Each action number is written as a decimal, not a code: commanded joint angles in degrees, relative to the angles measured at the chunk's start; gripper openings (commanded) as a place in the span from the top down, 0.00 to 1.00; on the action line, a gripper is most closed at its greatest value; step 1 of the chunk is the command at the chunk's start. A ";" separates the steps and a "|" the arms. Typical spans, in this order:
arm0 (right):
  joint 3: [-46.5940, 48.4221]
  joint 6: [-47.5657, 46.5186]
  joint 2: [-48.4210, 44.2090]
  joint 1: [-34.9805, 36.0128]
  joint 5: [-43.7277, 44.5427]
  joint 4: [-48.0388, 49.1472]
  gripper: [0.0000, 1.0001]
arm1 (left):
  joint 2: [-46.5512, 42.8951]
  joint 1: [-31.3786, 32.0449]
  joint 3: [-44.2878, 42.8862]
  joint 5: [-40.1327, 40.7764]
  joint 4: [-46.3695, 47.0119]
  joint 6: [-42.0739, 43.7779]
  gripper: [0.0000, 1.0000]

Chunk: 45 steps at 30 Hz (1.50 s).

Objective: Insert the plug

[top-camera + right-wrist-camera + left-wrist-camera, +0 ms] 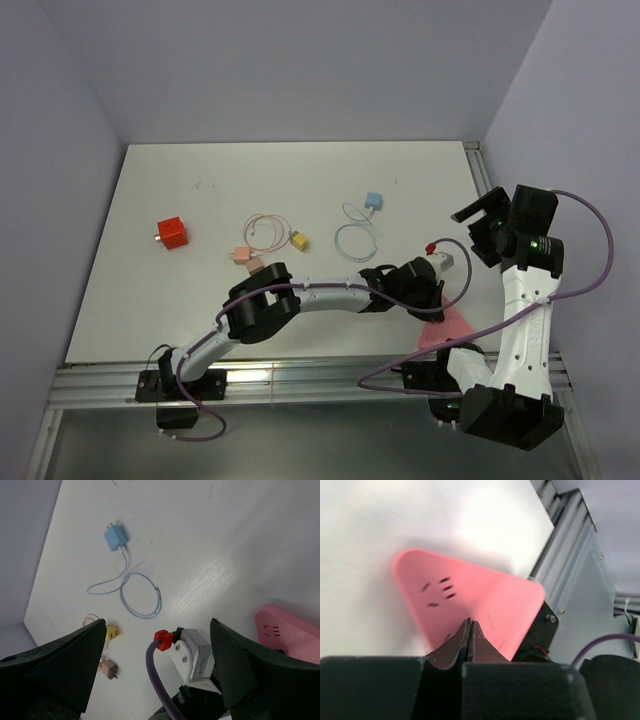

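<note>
Reaching low across the front of the counter point(300, 180) toward its front right corner, the left arm ends with the left gripper point(436, 312) over the pink power strip point(452, 326). The strip lies at that corner, close to the front edge. In the left wrist view the two fingers point(461, 641) are pressed together with no gap, their tips above the near part of the strip's top face point(485, 600). Whether the tips touch the plastic cannot be told. The dark socket slots point(442, 588) sit beyond the tips, uncovered.

The right gripper point(478, 228) is held high beside the right edge of the counter, its jaws spread wide and holding nothing. Its camera looks down between the fingers point(55, 665) at the counter.

Five plugs lie loose on the counter, well apart from the strip. The blue plug point(374, 201) sits toward the back, right of the middle, and its pale blue cable point(355, 240) loops in a coil just in front of it. The yellow plug point(298, 240) and two pink plugs point(243, 257) lie near the middle, with a thin pink cable point(265, 224) coiled beside them. The red plug point(171, 233) stands alone toward the left edge.
</note>
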State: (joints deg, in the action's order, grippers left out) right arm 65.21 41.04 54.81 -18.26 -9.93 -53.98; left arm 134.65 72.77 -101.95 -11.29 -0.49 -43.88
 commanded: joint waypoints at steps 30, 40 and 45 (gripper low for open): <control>1.15 -0.26 -0.05 -0.20 5.10 0.71 0.09 | -13.01 -1.59 18.71 -16.65 15.33 3.37 0.99; 0.88 -0.08 -0.84 -0.28 3.96 0.98 0.09 | -8.10 1.49 14.60 -23.60 20.80 1.87 1.00; 1.76 0.27 -1.02 -0.28 3.78 0.63 0.09 | -3.79 2.99 9.33 -20.19 16.49 3.27 1.00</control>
State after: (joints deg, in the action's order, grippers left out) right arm 63.94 41.45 54.85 -18.26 -5.69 -53.78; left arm 128.57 74.50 -88.31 -31.99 16.34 -41.39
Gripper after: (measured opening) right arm 0.907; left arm 0.010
